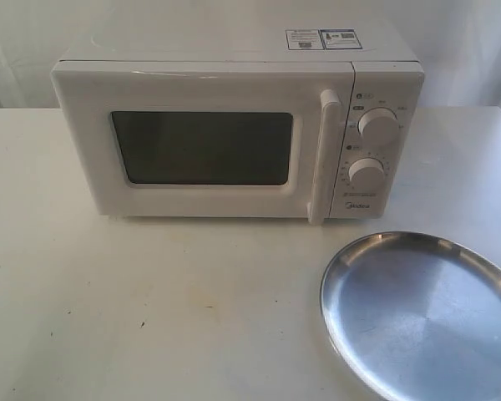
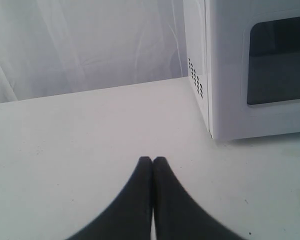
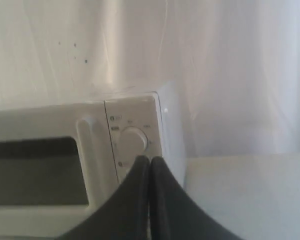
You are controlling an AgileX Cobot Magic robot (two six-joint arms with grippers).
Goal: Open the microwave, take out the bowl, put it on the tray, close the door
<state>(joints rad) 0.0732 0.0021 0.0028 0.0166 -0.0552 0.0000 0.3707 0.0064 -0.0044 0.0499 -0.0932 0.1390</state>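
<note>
The white microwave stands at the back of the table with its door closed and the tall bar handle upright beside two round knobs. The steel tray lies bare at the front right. The bowl is hidden from every view. Neither arm shows in the exterior view. My left gripper is shut and holds nothing, high over the table beside the microwave's left corner. My right gripper is also shut on nothing, facing the upper knob and handle.
A white table carries everything, with a white curtain behind it. Vent holes mark the microwave's left side wall. The tray overhangs the picture's lower right edge.
</note>
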